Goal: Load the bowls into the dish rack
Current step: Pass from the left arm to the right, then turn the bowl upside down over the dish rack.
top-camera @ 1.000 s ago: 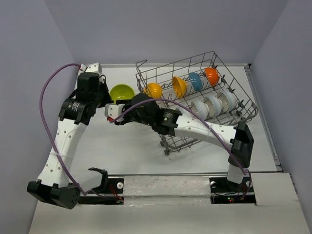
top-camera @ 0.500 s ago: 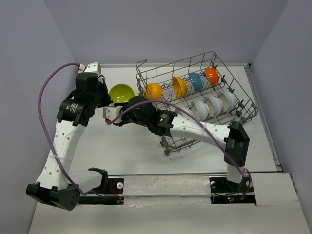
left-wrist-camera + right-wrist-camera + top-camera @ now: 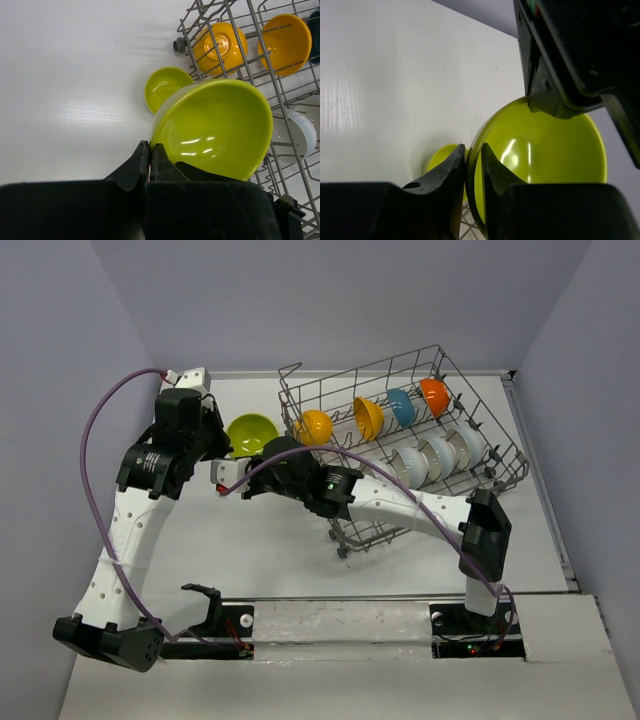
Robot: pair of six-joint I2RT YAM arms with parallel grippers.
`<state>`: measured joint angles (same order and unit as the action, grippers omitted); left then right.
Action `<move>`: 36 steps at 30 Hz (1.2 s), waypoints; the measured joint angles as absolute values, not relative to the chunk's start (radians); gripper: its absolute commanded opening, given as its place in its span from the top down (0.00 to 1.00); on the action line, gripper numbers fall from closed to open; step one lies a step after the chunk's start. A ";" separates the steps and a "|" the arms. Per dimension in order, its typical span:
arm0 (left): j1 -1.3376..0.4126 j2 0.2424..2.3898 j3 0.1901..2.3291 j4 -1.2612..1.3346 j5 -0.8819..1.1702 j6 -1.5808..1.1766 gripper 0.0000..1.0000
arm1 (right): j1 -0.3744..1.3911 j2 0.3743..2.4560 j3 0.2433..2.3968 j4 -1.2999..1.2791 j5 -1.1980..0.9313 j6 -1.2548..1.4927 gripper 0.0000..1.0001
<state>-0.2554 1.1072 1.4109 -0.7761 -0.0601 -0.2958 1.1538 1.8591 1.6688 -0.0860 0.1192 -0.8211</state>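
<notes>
The left gripper [image 3: 150, 146] is pinched onto the left rim of a lime bowl [image 3: 215, 130], holding it tilted above the table [image 3: 75, 100]. The right gripper [image 3: 472, 150] straddles another part of the same rim, one finger inside and one outside, pressed close against it. The left wrist crowds the bowl from the left, the right wrist from the near right. Beneath it, a second lime bowl [image 3: 167, 87] sits upright on the table, just beside the left edge of the dish rack [image 3: 372, 527]. Past that edge, two orange bowls [image 3: 220, 47] stand on their sides between tines, with a white bowl [image 3: 300, 132] in the nearer row. Left of the held bowl lies bare tabletop.
</notes>
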 measured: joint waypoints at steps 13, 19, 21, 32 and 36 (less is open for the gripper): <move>-0.260 1.105 1.424 -0.774 -0.041 -0.283 0.69 | 1.154 1.860 1.669 -0.090 0.124 -0.820 0.99; -0.258 1.105 1.457 -0.762 -0.044 -0.295 0.41 | 1.153 1.851 1.656 -0.060 0.130 -0.797 0.99; -0.257 1.105 1.468 -0.751 -0.045 -0.297 0.35 | 1.154 1.837 1.637 -0.052 0.133 -0.792 0.99; -0.253 1.131 1.563 -0.722 -0.106 -0.312 0.30 | 1.137 1.755 1.549 0.073 0.268 -0.808 0.99; -0.253 1.145 1.598 -0.719 -0.118 -0.312 0.30 | 1.070 1.735 1.549 0.163 0.337 -0.799 0.99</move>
